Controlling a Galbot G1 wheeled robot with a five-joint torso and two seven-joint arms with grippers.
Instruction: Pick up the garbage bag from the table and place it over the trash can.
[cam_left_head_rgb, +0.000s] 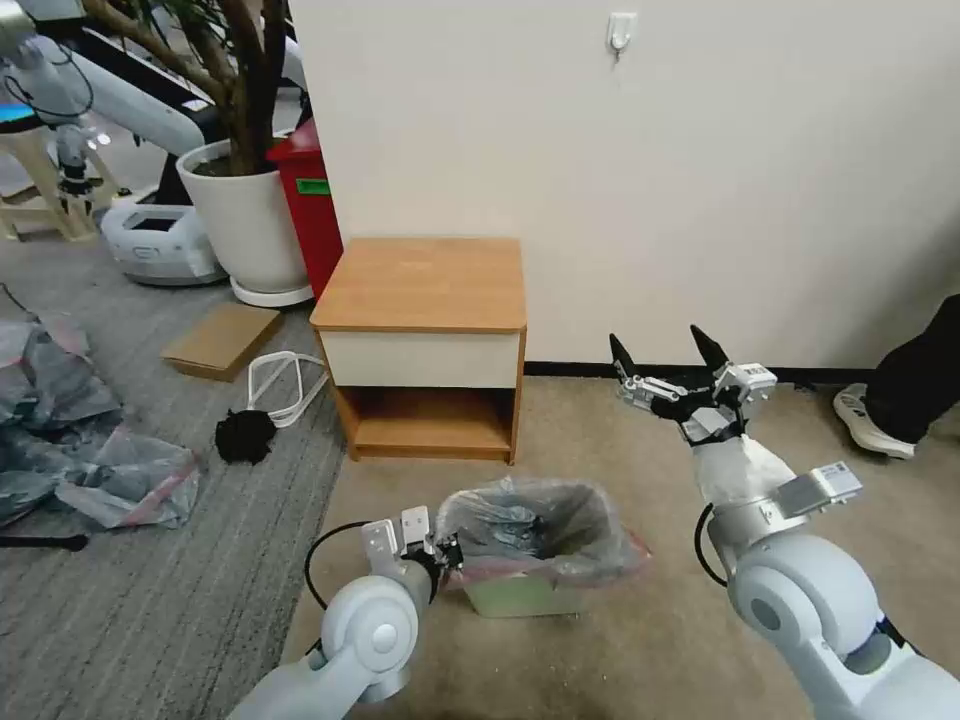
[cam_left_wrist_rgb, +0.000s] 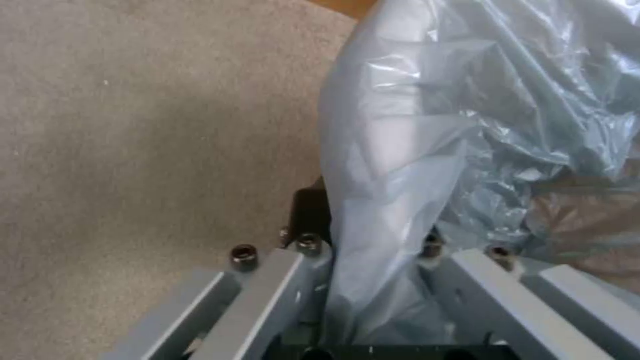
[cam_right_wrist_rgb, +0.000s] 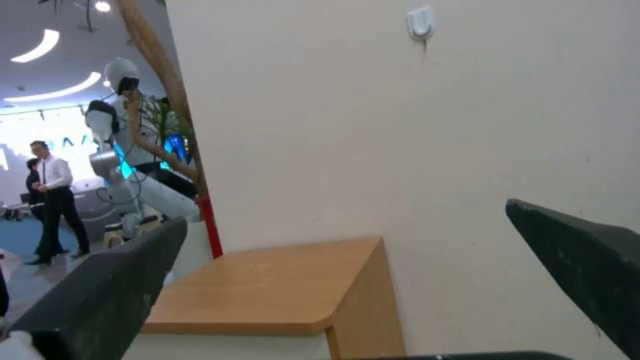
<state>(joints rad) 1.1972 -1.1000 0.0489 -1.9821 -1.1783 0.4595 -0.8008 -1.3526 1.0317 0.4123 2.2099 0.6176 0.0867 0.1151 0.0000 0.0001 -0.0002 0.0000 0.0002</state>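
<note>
One heap of larger grey-pink plastic bags (cam_left_head_rgb: 90, 455) lies on the striped carpet far to the left of the left gripper, with one flat cardboard piece (cam_left_head_rgb: 222, 340), one white loop of cord (cam_left_head_rgb: 285, 385) and one black wad (cam_left_head_rgb: 244, 436) between that heap and the table. One white plant pot (cam_left_head_rgb: 250, 225) and one tall red bin (cam_left_head_rgb: 312, 205) stand beyond them, against the wall.

There is one table (cam_left_head_rgb: 420, 285), the wooden nightstand, standing ahead of the left gripper and past the can; its top is bare. One trash can (cam_left_head_rgb: 520, 596) sits on the beige carpet just to the right of the left gripper (cam_left_head_rgb: 443, 553), and the one garbage bag (cam_left_head_rgb: 530, 525) is draped in and over it, its pink-red band folded outward around the rim, the mouth standing open.

Two grippers are at work. The left one is at the can's left rim, touching the bag. The head view shows only its black tip against the plastic; the left wrist view shows more: a fold of the garbage bag (cam_left_wrist_rgb: 393, 165) runs down between the two grey finger bars, which are closed against it, pinching the film, with bare carpet on the outer side.

The right gripper (cam_left_head_rgb: 668, 362) is raised well to the right of the can and apart from the bag, its two black fingers spread wide with nothing between them. The right wrist view adds the table (cam_right_wrist_rgb: 267, 287) seen low across its top, against the wall, between those spread fingers (cam_right_wrist_rgb: 100, 295).
</note>
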